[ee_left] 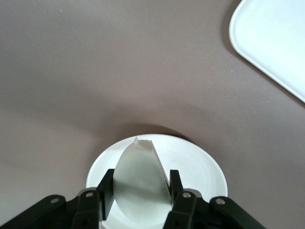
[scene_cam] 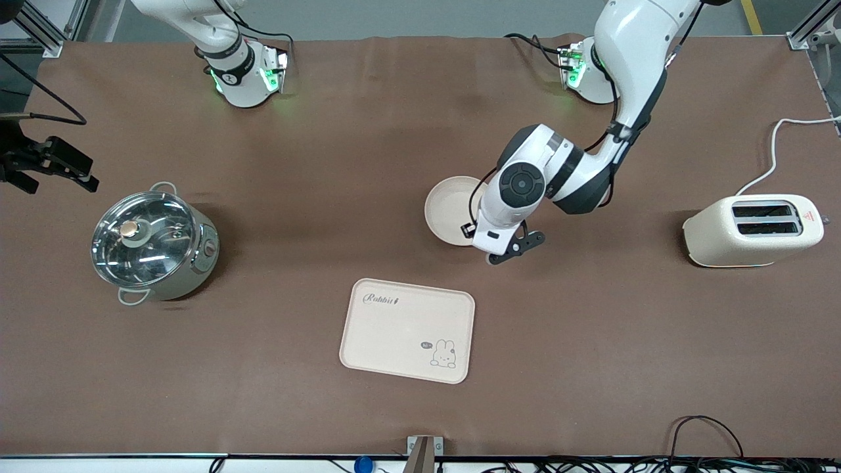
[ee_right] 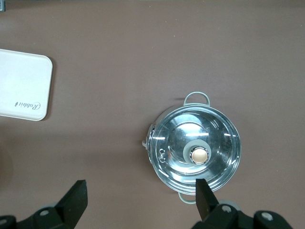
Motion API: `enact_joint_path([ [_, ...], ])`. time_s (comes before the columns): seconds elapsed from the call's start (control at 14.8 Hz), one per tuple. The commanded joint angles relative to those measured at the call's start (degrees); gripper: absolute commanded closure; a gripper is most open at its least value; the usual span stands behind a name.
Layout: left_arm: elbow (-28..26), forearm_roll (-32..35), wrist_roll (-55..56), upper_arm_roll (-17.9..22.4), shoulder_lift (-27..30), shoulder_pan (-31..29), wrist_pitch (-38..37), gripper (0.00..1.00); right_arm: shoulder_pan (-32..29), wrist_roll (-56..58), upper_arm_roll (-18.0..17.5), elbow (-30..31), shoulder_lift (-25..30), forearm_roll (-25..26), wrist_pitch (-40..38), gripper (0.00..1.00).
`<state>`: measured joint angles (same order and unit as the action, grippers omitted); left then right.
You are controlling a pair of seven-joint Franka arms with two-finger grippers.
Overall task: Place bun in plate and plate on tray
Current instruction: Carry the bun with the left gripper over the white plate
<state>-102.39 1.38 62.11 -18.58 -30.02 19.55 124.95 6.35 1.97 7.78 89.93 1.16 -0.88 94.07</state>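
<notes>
My left gripper is shut on the bun, a pale cream lump with one flat side, and holds it just over the round cream plate. In the front view the plate lies mid-table, partly hidden under the left hand, and the bun is hidden there. The cream "Rabbit" tray lies nearer to the front camera than the plate; its corner shows in the left wrist view. My right gripper is open and empty, waiting above the table beside the pot, seen in the front view.
A steel pot with a glass lid stands toward the right arm's end; it also shows in the right wrist view, as does the tray. A cream toaster with a white cord stands toward the left arm's end.
</notes>
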Motion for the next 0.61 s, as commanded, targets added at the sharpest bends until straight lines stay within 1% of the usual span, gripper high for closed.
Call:
enact_joint_path([
  [0.0,-5.2,1.1,4.2,-0.3,0.8,1.4,6.5,0.48,0.5,-0.9,0.3,0.9,0.6,0.3,0.6,0.0],
  [0.27,-7.1,1.1,11.1,-1.1,1.2,4.2,7.6,0.49,0.7,-0.9,0.3,0.9,0.7,0.3,0.3,0.0],
  [0.47,-10.5,1.2,11.6,-1.9,1.4,4.3,12.0,0.49,0.8,-0.9,0.3,0.8,0.6,0.3,0.6,0.0],
  [0.54,-10.8,1.2,11.6,-1.9,1.1,4.3,12.9,0.49,0.7,-0.9,0.3,0.6,0.6,0.3,0.6,0.0],
])
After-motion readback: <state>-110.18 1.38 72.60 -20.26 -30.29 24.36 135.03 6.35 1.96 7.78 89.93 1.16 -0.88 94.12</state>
